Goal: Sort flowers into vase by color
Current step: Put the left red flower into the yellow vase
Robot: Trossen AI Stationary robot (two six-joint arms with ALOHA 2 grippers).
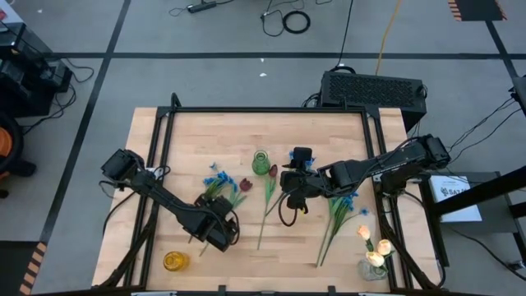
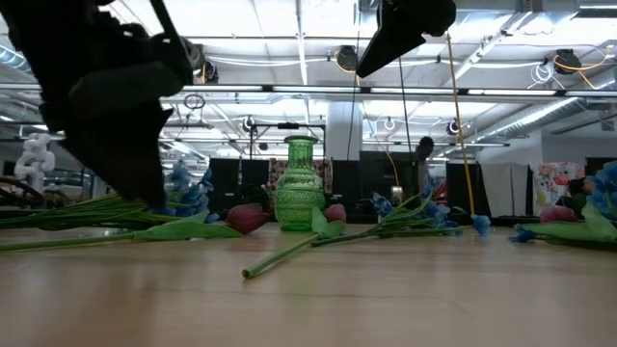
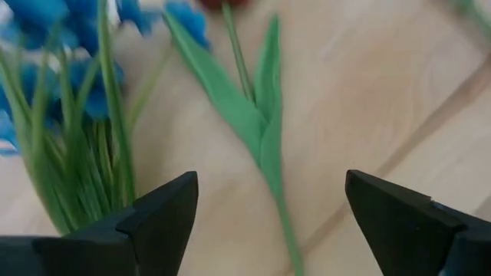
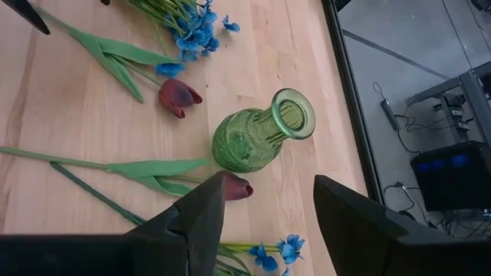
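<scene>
Black jaws of the left gripper (image 3: 268, 222) stand wide apart and empty, low over the worktop (image 1: 246, 255), straddling the green stem and leaf of a dark red tulip (image 1: 244, 184), with the blue blossom bunch (image 3: 54, 84) just beside one finger; that placing suggests a stem pick is being lined up, though nothing is clamped yet. Farther out, the right gripper (image 4: 265, 211) hangs above the middle of the worktop with its jaws apart and nothing between them, looking down on the green glass vase (image 4: 261, 134), which stands upright and empty, probably as a target for one colour. Its wrist view shows two dark red tulips lying flat, one on each side of the vase, detail lost from overhead. Only the high view takes in the whole spread: more blue flowers (image 1: 345, 201) near the right arm, an amber vase (image 1: 175, 261) at the near left, and cream-yellow tulips (image 1: 374, 245) already standing in a clear vase (image 1: 371, 270) at the near right. The low view confirms the remaining flowers lie flat.
</scene>
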